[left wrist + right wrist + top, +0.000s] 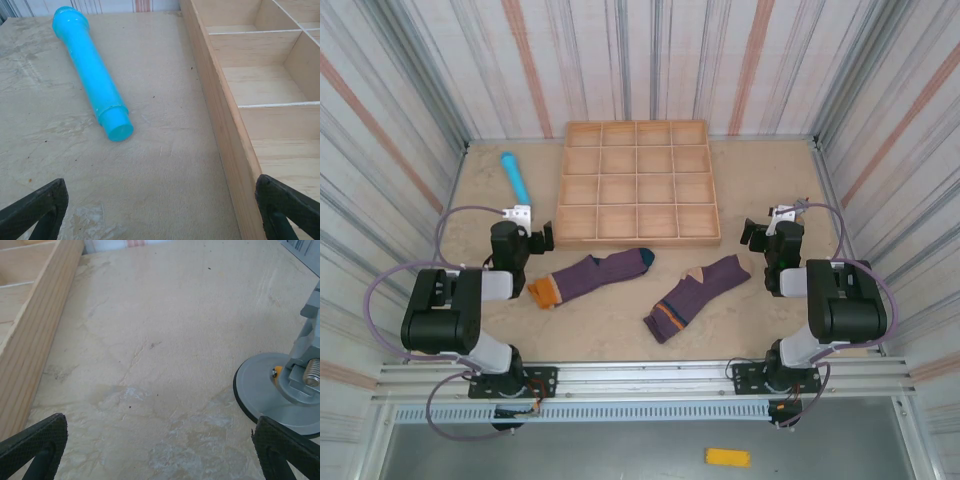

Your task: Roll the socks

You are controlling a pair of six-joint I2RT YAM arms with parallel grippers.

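Two purple striped socks lie flat on the table in front of the tray. The left sock (590, 277) has an orange cuff at its left end and a teal toe at its right. The right sock (695, 296) lies slanted with an orange stripe near its lower end. My left gripper (542, 238) (160, 220) stands open just behind the left sock's cuff, over bare table. My right gripper (752, 236) (160, 460) is open right of the right sock, with nothing between its fingers.
A wooden tray (563, 196) (220, 115) (35, 325) with several empty compartments stands at the back centre. A light blue cylinder (514, 175) (92, 75) lies left of it. A grey round base (272, 395) sits at the right. Striped walls enclose the table.
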